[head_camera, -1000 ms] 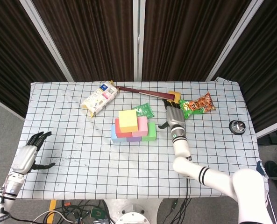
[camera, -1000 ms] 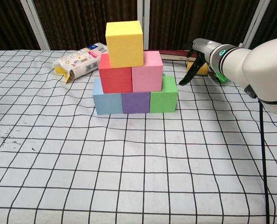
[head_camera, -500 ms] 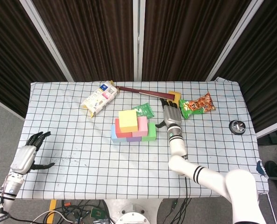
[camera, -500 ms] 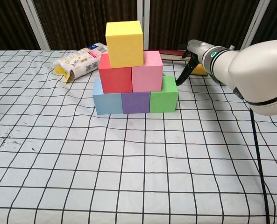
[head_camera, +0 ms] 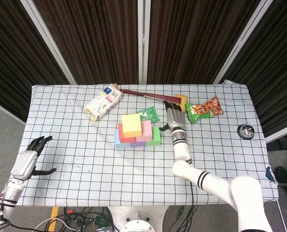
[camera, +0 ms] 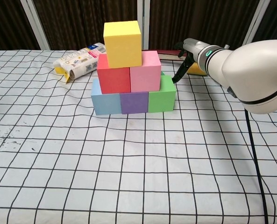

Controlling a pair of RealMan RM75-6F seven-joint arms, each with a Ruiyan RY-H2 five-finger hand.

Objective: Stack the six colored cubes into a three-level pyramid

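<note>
Near the middle of the checked tablecloth-covered table [camera: 129,177] stands the complete pyramid of six colored, seemingly light foam cubes [camera: 129,70], best nudged by flat faces, while the right hand [head_camera: 174,119], fingers extended and empty, rests beside the green cube [camera: 162,93]

White snack bag [head_camera: 102,102], green packet [head_camera: 149,114], orange packet [head_camera: 206,108], checked tablecloth [head_camera: 85,159]

I see even, bright overhead light in both views, with no glare on the white tablecloth [head_camera: 85,154]. Shadows are soft and short beneath the cube pyramid [camera: 131,70]. The far curtains [head_camera: 95,38] stay dark. Focus is sharp throughout; the chest view bends grid lines slightly near its edges.
</note>
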